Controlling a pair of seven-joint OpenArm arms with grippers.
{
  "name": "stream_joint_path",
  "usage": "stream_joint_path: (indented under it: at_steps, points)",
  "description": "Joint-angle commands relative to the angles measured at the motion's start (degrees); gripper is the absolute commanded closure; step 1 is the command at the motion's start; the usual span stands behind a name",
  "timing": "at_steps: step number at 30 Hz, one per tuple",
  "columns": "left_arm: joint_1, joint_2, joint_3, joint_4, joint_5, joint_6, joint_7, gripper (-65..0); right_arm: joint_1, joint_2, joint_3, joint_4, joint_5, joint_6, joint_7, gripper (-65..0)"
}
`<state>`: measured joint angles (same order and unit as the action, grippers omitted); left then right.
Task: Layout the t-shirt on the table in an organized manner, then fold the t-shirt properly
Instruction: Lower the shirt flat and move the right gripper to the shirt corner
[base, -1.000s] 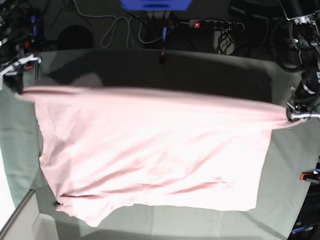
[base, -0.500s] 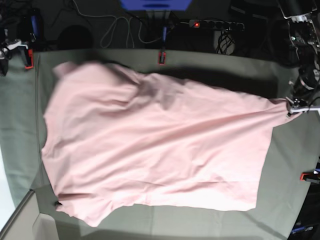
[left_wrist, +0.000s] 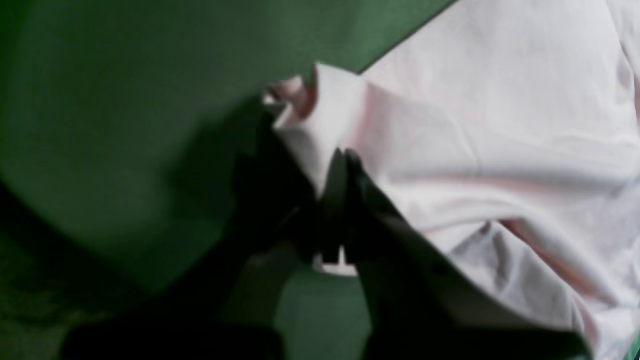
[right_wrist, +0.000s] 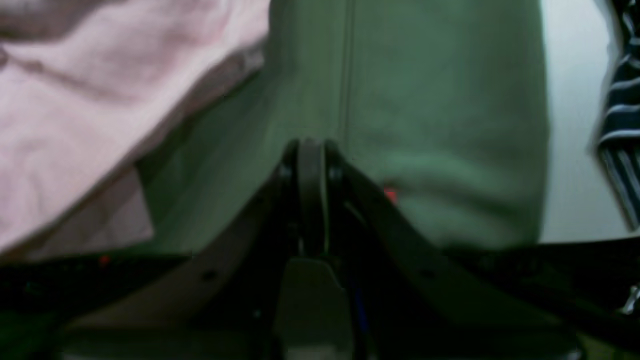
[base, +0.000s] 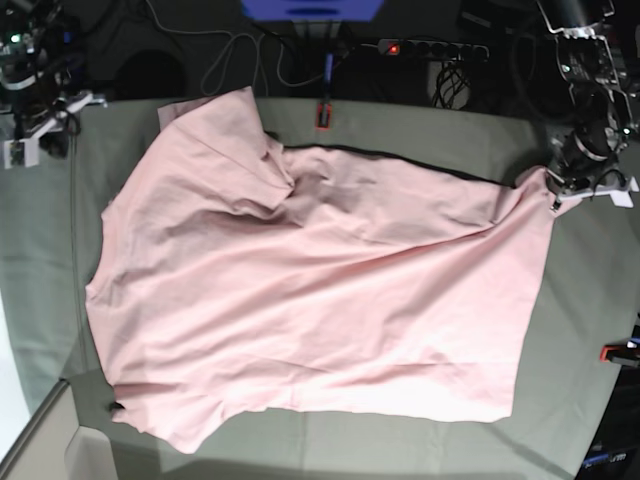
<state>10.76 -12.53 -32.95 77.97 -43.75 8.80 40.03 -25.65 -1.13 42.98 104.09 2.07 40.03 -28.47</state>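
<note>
T-shirt (base: 320, 310): plain pale pink, no print showing. Table (base: 580, 330) cloth: muted grey-green. Edge clamps (base: 323, 115): red. Grippers: black, white fittings.

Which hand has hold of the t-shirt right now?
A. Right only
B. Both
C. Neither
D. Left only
D. The left hand is clamped on a corner of the t-shirt; the right hand is shut on nothing, off the cloth, above the table.

The large pale pink cotton t-shirt (base: 310, 290) lies spread on the wide cloth-draped table (base: 575, 330); the left gripper (base: 556, 195) pinches its far right corner; the right gripper (base: 35, 135), closed and empty, sits apart at far left.
</note>
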Motion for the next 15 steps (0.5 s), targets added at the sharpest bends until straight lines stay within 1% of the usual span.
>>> stream_joint_path:
  at_steps: [1, 3, 5, 7, 8, 10, 11, 13, 15]
  points:
    - [-0.35, -0.96, -0.41, 0.84, -0.25, 0.04, -0.6, -0.1, -1.12, 0.11, -0.83, 0.13, 0.88, -0.03, 1.35, -0.3]
    - [-0.35, -1.31, -0.33, 0.84, -0.52, 0.04, -0.51, -1.6, -2.53, 0.03, -3.73, -0.49, 0.88, -0.03, 1.35, -5.5]
    - [-0.35, -1.31, -0.33, 0.93, -0.6, 0.04, -0.43, -8.6, -3.76, -0.06, -6.45, -1.1, 0.88, -0.03, 1.35, -12.0]
    - [-0.35, -1.31, -0.15, 1.01, -0.6, 0.04, -0.43, -22.1, -4.81, -0.15, -8.3, -1.1, 0.97, -0.03, 1.26, -19.6]
    - [-0.35, -1.31, -0.24, 1.01, -0.6, 0.04, -0.43, -29.2, -5.16, -0.76, -8.65, -1.02, 1.23, -0.03, 1.26, -23.3]
    - [-0.26, -1.31, -0.06, 0.93, -0.34, 0.04, -0.43, -39.6, -5.43, -2.79, -8.39, -0.84, 1.23, -0.03, 1.26, -29.1]
    - [-0.26, -1.31, -0.06, 0.93, -0.17, 0.04, -0.43, -41.9, -5.69, -3.67, -8.65, -0.67, 1.23, -0.03, 1.26, -31.6]
    - [-0.26, -1.31, -0.06, 0.93, -0.17, 0.04, -0.43, -42.0, -6.39, -4.9, -8.92, -0.75, 1.23, -0.03, 1.26, -34.7]
    - [-0.35, -1.31, -0.15, 0.93, -0.17, 0.04, -0.43, -42.0, -6.75, -6.22, -10.15, -0.84, 1.23, -0.03, 1.26, -36.1]
